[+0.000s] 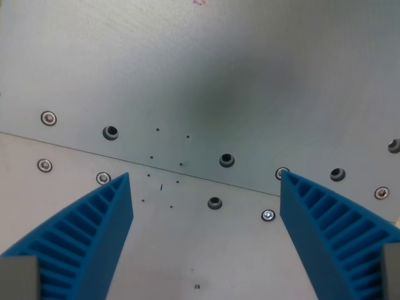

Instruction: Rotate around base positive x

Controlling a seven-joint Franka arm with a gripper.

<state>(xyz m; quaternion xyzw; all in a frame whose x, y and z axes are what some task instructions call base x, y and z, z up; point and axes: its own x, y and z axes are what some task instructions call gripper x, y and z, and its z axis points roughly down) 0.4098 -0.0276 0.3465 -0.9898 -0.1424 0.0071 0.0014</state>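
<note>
My gripper (205, 176) is open and empty. Its two blue ribbed fingers rise from the bottom corners of the wrist view, the left finger (94, 231) and the right finger (331, 225), with a wide gap between them. Below them lies a bare grey metal plate (206, 75). Nothing is held and no loose object is in view.
A seam (187, 170) between two plate sections runs slantwise from the left edge down to the right. Screws (48, 117) and open bolt holes (227, 160) line both sides of it. Small drilled dots (157, 130) are scattered near the middle.
</note>
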